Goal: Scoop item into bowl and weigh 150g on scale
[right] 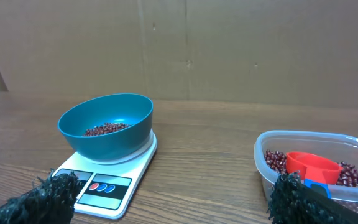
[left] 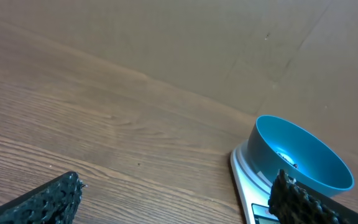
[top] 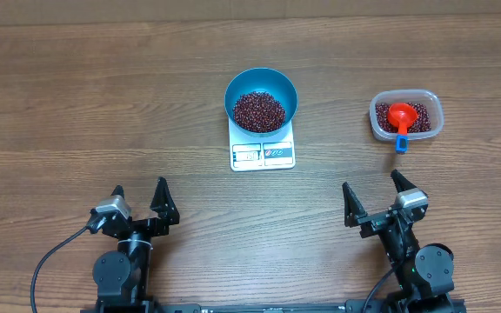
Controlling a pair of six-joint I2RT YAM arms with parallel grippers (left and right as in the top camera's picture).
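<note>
Logging the beans (top: 259,110): one dark red-brown heap lies in the blue bowl (top: 278,83), which sits on the white scale (top: 263,155) near the middle of the tabletop (top: 103,104), somewhat toward the far edge. More beans fill the clear tub (top: 433,96) toward the right edge. A red scoop (top: 402,114) lies on them, its blue handle (top: 401,143) over the tub's near rim.

Overhead shows the heap's full spread. Right wrist shows only its top below the bowl's rim, plus the scale's display (right: 82,179) and coloured buttons (right: 102,186). Left wrist shows the bowl's inner wall, beans hidden.

I read both claws as released and empty. Left gripper (top: 139,186) and right gripper (top: 371,181) sit by the near edge, jaws spread wide, well apart from scale and tub.
</note>
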